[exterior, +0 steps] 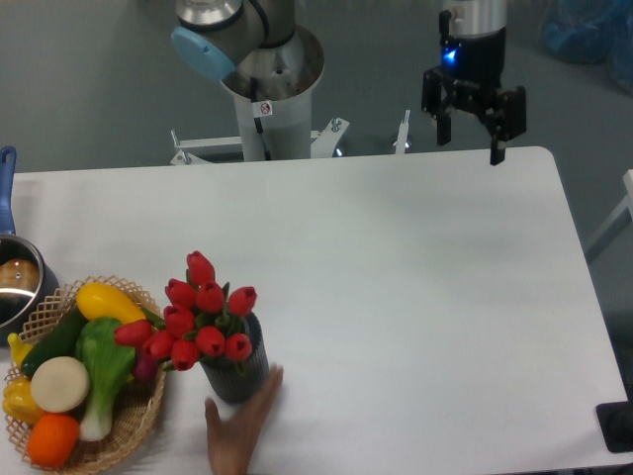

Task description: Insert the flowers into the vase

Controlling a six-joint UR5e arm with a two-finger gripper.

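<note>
Overhead-angled view of a white table (pixel 415 297). Gripper (pixel 473 127) raised at the far right edge of the table, fingers spread wide apart, holding nothing, blue light glowing on its wrist.

Far from the gripper, diagonally down and to its left in the picture, near the front edge of the table: dark grey ribbed vase (pixel 235 368) standing upright. Red tulip bunch (pixel 194 322) already seated in its mouth, stems running down into the vase, buds fanning up and leaning away from the gripper. Long axis of the bunch close to vertical, tilted slightly outward.

Human hand (pixel 237 430) reaching in from the front edge, fingertips touching the base of the vase on the side nearer the camera. Far nearer to the vase than the gripper.

Beyond the vase from the gripper, just beside the tulips: wicker basket (pixel 138 421) of toy vegetables. Further out still, at the picture's edge: metal pot (pixel 18 287) with a blue handle.

Judged from this layout, insertion appears done; gripper well apart from everything, wide bare stretch of table between it and the vase.
</note>
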